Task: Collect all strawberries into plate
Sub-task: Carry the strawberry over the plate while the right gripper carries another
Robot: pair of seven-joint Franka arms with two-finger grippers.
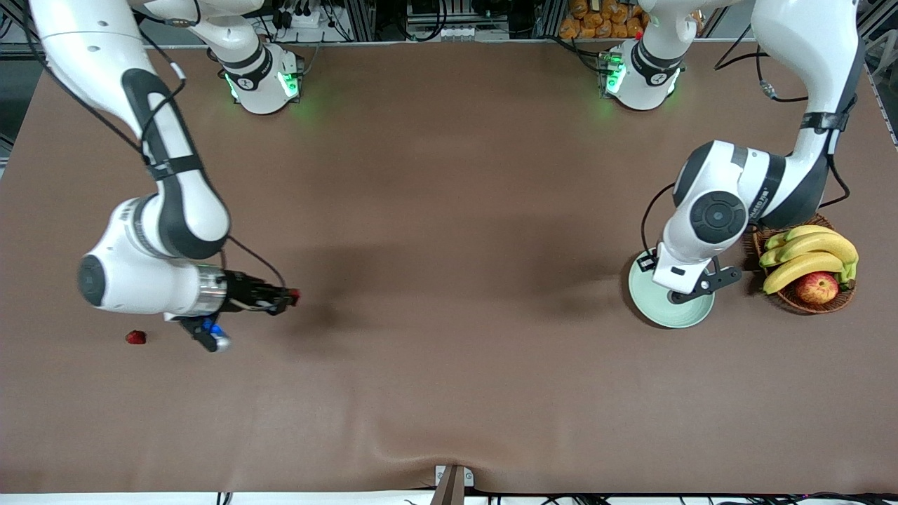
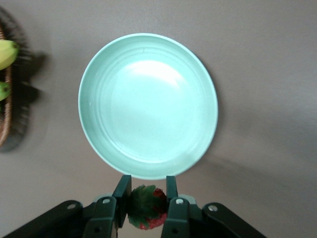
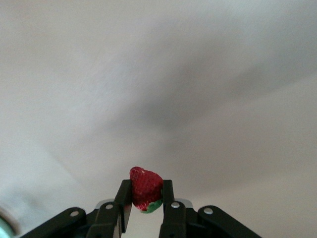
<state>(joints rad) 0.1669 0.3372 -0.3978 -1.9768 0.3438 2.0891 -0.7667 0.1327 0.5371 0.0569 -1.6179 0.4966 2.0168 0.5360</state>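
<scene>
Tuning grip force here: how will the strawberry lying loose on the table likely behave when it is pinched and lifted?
The loose strawberry looks tiny, so probably very light. Its rounded shape may let it roll if nudged. The ones held in the left gripper and right gripper keep their shape, so a gentle pinch likely suffices.

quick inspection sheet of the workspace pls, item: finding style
surface: brown table cover, slightly rumpled at the edge nearest the front camera
job's things: mint-green plate holds no fruit; one strawberry lies on the table toward the right arm's end; two more are gripped
clutter: wicker basket beside the plate, with bananas and an apple
grippers: left gripper over the plate's edge, shut on a strawberry; right gripper above bare table, shut on a strawberry
cables: black cables along both arms and at the bases
surroundings: equipment and orange items along the table's top edge in the front view
</scene>
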